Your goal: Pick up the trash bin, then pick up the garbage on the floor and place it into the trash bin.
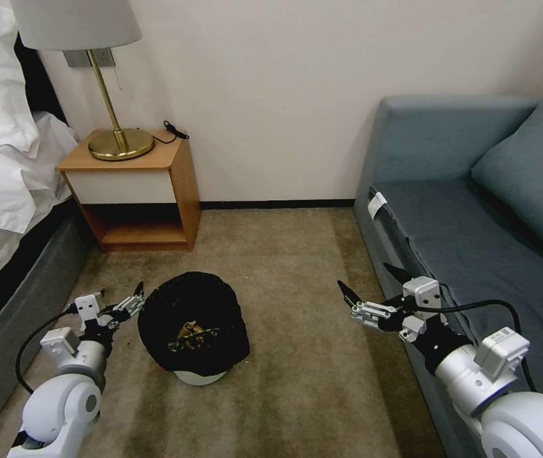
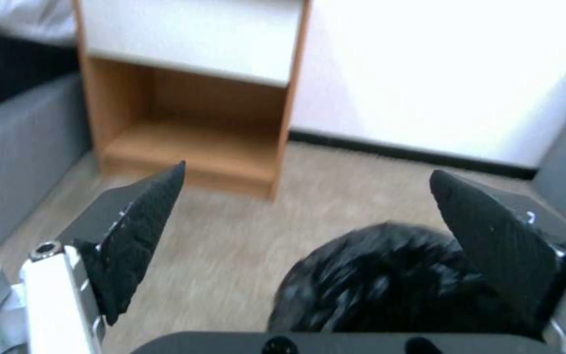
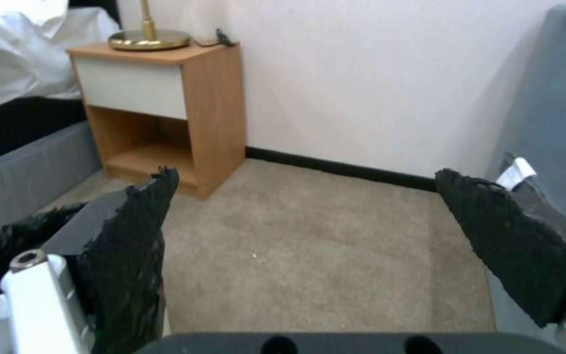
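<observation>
So the bin (image 1: 193,331) is sitting on the carpet (image 1: 309,381) right in front of me, black bag crinkled over the rim, white base poking out underneath. There's some garbage (image 1: 190,332) already down inside it, something gold-ish, can't tell exactly what.

My left gripper (image 1: 132,301) is low and just beside the bin, on its outer side, jaws spread wide and not holding anything. From the left wrist cam the bin (image 2: 388,285) bulges up right under the far finger, with bare carpet between the two fingers (image 2: 140,231). Can't tell for sure whether that fingertip is actually touching the bag or just hanging over it.

My right gripper (image 1: 365,294) is well apart from the bin, hovering over the carpet next to the edge of the sofa (image 1: 475,242). Jaws spread there too, nothing in them. Right wrist cam has a bit of the black bag off past one finger (image 3: 132,246).

Straight ahead of my left gripper is the nightstand (image 1: 136,191) with a lamp (image 1: 102,70) on it, against the wall. The bed (image 1: 4,191) runs along beyond my left gripper.
</observation>
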Motion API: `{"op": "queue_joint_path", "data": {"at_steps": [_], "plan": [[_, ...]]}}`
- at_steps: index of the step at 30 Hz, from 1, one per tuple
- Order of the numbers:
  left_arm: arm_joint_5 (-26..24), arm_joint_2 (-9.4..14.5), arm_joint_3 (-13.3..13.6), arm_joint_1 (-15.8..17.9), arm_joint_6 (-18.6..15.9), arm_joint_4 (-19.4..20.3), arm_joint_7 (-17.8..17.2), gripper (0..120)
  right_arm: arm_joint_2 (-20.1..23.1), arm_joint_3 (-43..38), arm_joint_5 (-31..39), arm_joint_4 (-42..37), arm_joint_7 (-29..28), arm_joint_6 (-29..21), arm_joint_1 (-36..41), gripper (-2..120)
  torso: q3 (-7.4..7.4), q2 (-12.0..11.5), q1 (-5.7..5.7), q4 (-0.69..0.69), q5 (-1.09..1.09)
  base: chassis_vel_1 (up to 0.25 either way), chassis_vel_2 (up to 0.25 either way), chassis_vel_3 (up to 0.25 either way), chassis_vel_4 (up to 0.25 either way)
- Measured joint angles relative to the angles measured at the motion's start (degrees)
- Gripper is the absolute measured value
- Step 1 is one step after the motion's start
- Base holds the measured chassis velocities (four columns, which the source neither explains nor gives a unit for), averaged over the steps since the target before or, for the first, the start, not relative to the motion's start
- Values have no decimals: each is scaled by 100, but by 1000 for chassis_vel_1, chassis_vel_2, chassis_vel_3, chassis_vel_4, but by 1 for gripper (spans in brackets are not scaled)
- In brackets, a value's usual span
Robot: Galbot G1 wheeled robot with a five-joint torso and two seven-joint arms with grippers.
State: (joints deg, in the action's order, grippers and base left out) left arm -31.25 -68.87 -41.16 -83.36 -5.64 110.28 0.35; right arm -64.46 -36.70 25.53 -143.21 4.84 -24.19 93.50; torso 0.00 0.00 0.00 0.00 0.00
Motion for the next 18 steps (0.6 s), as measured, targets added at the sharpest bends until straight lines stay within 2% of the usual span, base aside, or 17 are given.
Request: {"op": "queue_joint_path", "data": {"at_steps": [2,3,6,10,11,12,14,18], "plan": [[64,-72,-21,-85,354,61,185,100,-163,-9,-96,0,6,51,75,100,0,0,0,0,0,0,0,0,0],[64,-72,-21,-85,354,61,185,100,-163,-9,-96,0,6,51,75,100,0,0,0,0,0,0,0,0,0],[283,-289,-136,-216,988,185,291,100,-446,-16,-322,-1,98,155,239,100,0,0,0,0,1,0,0,0,0],[423,-479,-190,-322,1253,271,301,100,-583,-23,-437,-2,156,223,317,100,0,0,0,0,0,0,0,0,0],[468,-627,-218,-435,1394,375,339,100,-681,-38,-542,-5,232,276,398,100,0,0,0,0,1,0,0,0,0],[468,-627,-218,-435,1394,375,339,100,-681,-38,-542,-5,232,276,398,100,0,0,0,0,1,0,0,0,0],[602,-823,-265,-624,1575,535,498,100,-836,-76,-747,-9,299,340,548,100,0,0,0,0,0,0,0,0,0],[747,-861,-298,-743,1668,599,592,100,-942,-113,-940,-9,340,404,647,100,0,0,0,0,1,0,0,0,0]]}}
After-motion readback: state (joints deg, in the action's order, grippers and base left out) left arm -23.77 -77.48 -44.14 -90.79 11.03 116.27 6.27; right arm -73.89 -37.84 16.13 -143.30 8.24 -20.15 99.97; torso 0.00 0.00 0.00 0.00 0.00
